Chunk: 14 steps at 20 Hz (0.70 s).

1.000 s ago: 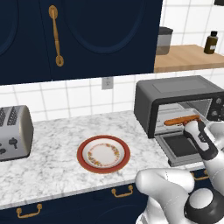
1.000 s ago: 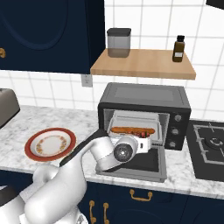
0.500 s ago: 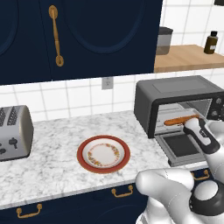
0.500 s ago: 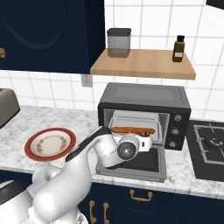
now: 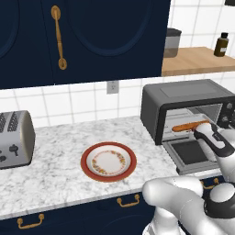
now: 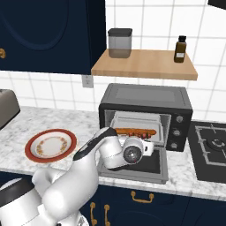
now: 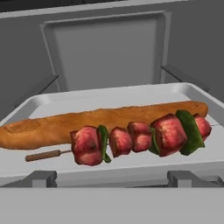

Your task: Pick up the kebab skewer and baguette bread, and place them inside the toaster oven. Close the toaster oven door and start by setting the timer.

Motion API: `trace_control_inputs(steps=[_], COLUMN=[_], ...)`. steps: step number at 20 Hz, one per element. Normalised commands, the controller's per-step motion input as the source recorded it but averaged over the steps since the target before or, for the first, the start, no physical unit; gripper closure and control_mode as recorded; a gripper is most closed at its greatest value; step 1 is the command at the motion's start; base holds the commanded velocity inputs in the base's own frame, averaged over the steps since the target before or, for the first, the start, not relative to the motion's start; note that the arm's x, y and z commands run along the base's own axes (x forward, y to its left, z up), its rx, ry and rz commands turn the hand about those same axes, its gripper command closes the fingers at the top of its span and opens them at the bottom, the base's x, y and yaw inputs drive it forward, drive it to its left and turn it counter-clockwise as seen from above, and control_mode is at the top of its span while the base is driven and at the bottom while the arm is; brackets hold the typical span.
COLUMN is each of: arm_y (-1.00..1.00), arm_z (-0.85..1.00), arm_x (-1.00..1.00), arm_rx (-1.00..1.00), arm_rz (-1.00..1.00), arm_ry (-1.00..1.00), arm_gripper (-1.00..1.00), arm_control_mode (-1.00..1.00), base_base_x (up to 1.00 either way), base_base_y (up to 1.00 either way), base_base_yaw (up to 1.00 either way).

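Kebab skewer [image 7: 140, 138] lies on the tray [image 7: 131, 164] inside the toaster oven [image 6: 145, 103], resting against the front of the baguette bread [image 7: 57, 127]; you see both lengthwise across the tray. Toaster oven door [image 6: 145, 170] hangs dropped open. Your gripper [image 5: 198, 131] sits at the oven mouth; its fingers are spread wide apart. Plate [image 5: 109, 161] is on the counter.

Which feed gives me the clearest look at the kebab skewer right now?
The hand view: the kebab skewer lies full length on the tray in front of the baguette bread, chunks and stick end plain. In the right base view it is a thin reddish streak inside the toaster oven; in the left base view I cannot tell it from the loaf.
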Motion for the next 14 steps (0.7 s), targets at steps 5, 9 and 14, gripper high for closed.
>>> trace_control_inputs(steps=[5, 9, 14], arm_y=[-0.11, -0.01, 0.0], arm_z=[-0.05, 0.0, 0.0], arm_x=[0.02, 0.07, 0.14], arm_rx=[0.06, 0.0, 0.0], arm_rz=[0.0, 0.0, 0.0], arm_ry=[0.0, 0.0, 0.0], arm_gripper=[-1.0, -1.0, -1.0], arm_control_mode=[-1.0, -1.0, -1.0], base_base_x=[0.0, 0.0, 0.0], base_base_y=[0.0, 0.0, 0.0], base_base_yaw=[0.0, 0.0, 0.0])
